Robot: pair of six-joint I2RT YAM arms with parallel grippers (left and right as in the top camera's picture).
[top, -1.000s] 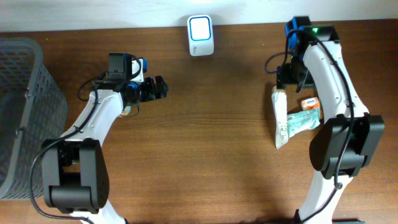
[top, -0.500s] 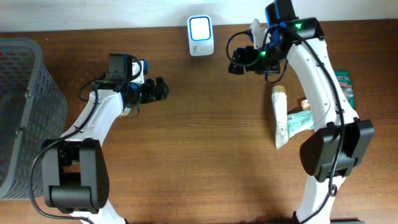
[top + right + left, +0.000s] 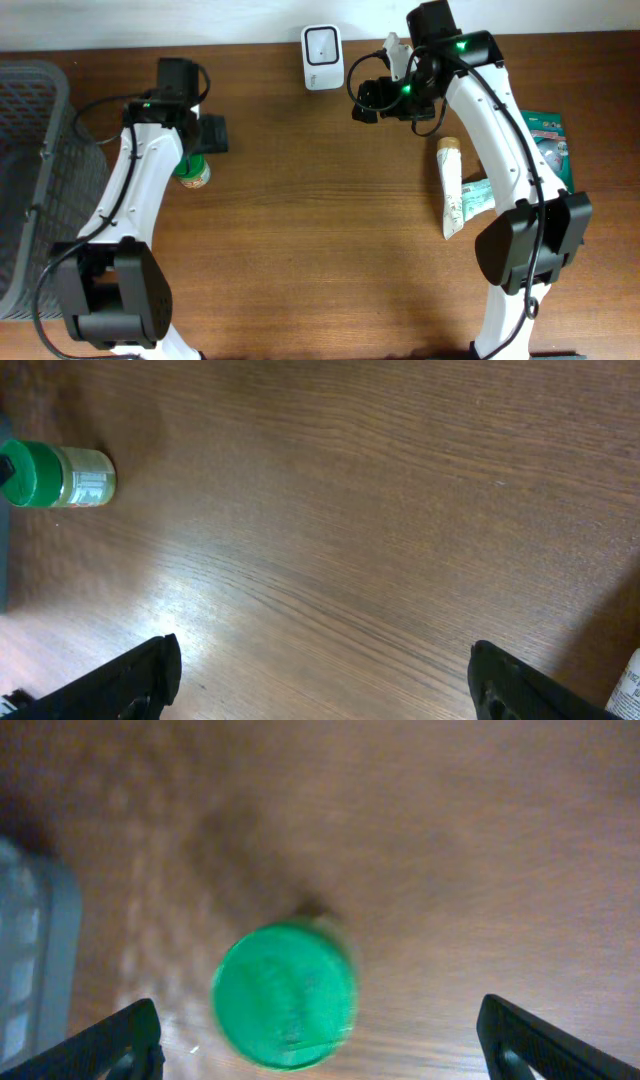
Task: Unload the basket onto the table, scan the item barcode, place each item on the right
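Observation:
A small bottle with a green cap (image 3: 190, 173) stands on the wooden table at the left. The left wrist view looks down on the green cap (image 3: 285, 995), blurred. My left gripper (image 3: 320, 1050) hangs above it, open, its two fingers wide on either side and not touching it. In the overhead view the left gripper (image 3: 207, 135) partly covers the bottle. The white scanner (image 3: 322, 45) stands at the back edge. My right gripper (image 3: 366, 100) is open and empty, just right of the scanner. The right wrist view shows the bottle (image 3: 60, 475) far off, past the open right gripper (image 3: 325, 685).
A grey mesh basket (image 3: 40, 160) fills the left edge. Beside the right arm lie a long tube (image 3: 450, 190), a pale packet (image 3: 482, 195) and a green packet (image 3: 552, 140).
My left gripper has swung back and left, and now hangs over the green-capped bottle. My right arm has moved left from the items toward the scanner, uncovering the green packet.

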